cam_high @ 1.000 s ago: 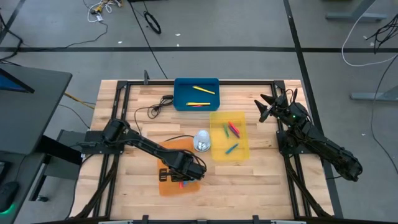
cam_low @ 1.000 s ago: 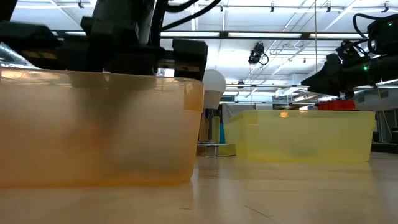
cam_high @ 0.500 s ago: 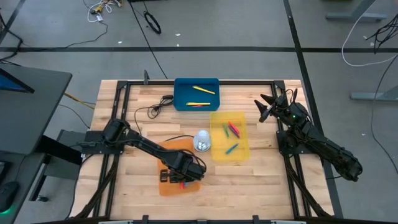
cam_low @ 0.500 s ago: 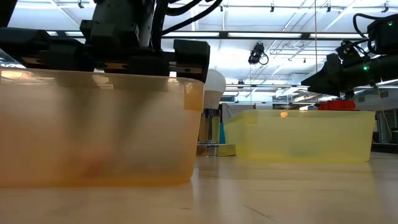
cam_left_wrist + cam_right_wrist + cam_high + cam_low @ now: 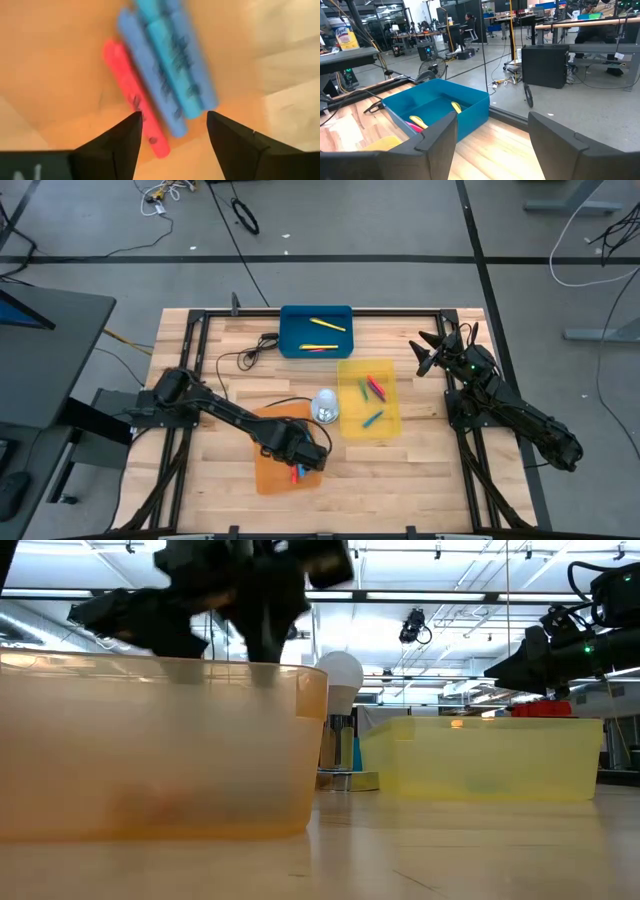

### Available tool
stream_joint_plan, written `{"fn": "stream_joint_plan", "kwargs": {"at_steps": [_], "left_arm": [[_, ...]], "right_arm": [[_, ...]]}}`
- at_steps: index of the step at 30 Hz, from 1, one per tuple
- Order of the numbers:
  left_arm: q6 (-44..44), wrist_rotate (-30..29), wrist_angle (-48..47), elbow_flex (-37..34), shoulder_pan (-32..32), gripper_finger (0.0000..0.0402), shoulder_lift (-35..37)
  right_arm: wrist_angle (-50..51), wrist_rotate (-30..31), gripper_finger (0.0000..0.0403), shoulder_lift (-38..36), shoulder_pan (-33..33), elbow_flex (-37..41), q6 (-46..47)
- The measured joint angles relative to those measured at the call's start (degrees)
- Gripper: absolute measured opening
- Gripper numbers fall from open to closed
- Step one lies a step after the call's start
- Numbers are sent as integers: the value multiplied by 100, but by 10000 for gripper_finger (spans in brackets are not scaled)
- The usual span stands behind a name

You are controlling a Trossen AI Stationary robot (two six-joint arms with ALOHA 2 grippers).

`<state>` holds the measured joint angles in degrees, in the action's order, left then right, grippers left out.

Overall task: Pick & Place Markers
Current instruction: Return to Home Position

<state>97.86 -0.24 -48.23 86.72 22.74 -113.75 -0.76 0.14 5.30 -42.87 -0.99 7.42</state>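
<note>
The left gripper (image 5: 173, 115) is held wide and empty over the orange bin (image 5: 268, 476), where a pink highlighter (image 5: 131, 97) and blue highlighters (image 5: 175, 65) are left side by side, seemingly because the drop is finished. Further right, past the yellow bin (image 5: 390, 430), the right gripper (image 5: 492, 117) is parked wide and empty at the edge of the table (image 5: 430, 460), out of the way. Against half a second earlier, the left gripper is seen lifted a little and turned, while the right arm is unmoved.
</note>
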Motion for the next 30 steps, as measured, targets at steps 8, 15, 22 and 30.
{"fn": "stream_joint_plan", "kwargs": {"at_steps": [8,15,22,30], "left_arm": [[-1841,-1756,-15,-2,179,218,729],[-3548,-2630,16,-2,378,218,1395],[-4792,-2760,37,-4,422,256,1961],[-6409,-2661,377,-208,465,321,2663]], "right_arm": [[-2,0,245,0,0,0,0],[-1,0,245,0,0,0,0],[-2,1,245,0,0,0,-1],[-2,2,245,0,0,0,0]]}}
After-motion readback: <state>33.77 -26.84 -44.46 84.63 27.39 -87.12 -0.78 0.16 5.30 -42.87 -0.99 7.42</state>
